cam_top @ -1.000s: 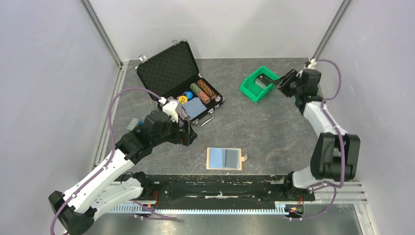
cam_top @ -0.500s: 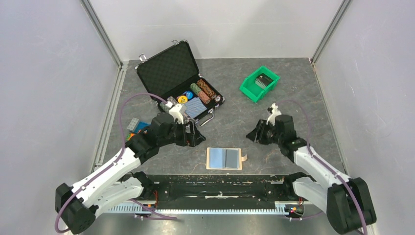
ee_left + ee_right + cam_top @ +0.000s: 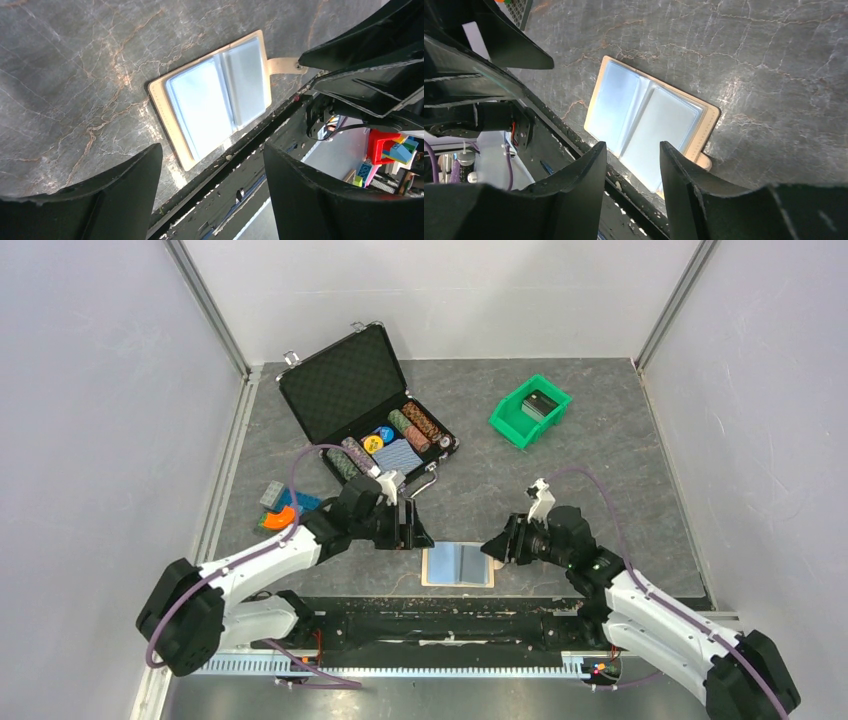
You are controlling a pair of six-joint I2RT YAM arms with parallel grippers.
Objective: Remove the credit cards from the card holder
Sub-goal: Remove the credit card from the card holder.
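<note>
The tan card holder (image 3: 458, 565) lies spread flat near the table's front edge, its tab pointing right. Its inner faces show light blue on the left (image 3: 200, 107) and greyer on the right (image 3: 664, 132); I cannot tell credit cards from sleeves there. My left gripper (image 3: 415, 532) hovers just off the holder's left edge, open and empty (image 3: 212, 150). From the right, my right gripper (image 3: 492, 548) comes in close over the tab side. Its jaws stand apart with nothing between them (image 3: 632, 146). Thin grey and dark cards (image 3: 541, 403) lie in the green bin.
The green bin (image 3: 512, 420) stands at the back right. An open black case (image 3: 345, 380) holding poker chips and a blue patterned block sits at the back left. Small coloured blocks (image 3: 280, 508) lie by the left arm. The black front rail (image 3: 450, 615) runs just below the holder.
My right arm swung from the green bin down to the holder's right side. My left arm slid right and forward to the holder's left edge, its jaws narrowing a little.
</note>
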